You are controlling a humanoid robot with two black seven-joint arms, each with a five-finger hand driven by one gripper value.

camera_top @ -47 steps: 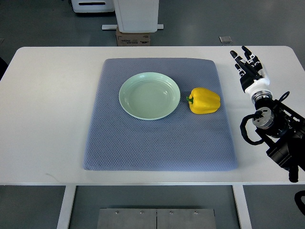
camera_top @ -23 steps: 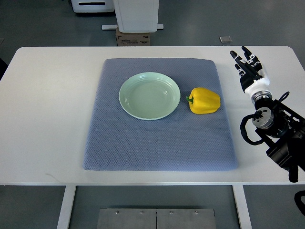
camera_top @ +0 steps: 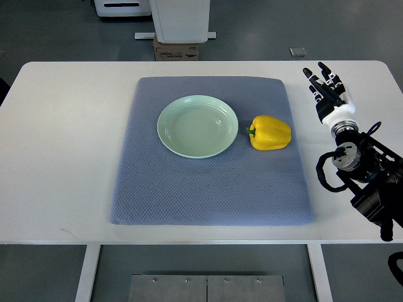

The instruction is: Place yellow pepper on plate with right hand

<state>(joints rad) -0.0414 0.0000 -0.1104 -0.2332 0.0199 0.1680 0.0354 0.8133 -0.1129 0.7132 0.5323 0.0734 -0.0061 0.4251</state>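
The right robot hand (camera_top: 327,91), fingers extended and empty, hovers over the white desk (camera_top: 63,138) near its right edge. The glossy yellow bell pepper (camera_top: 271,133) lies on the grey-blue textured mat (camera_top: 208,189), just beside the pale green round plate (camera_top: 198,126).

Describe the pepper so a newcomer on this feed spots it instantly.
Start at the grey mat covering the middle of the white table. On it sits a pale green plate; just right of that lies the yellow pepper, green stem facing the plate, the only bright yellow object here.
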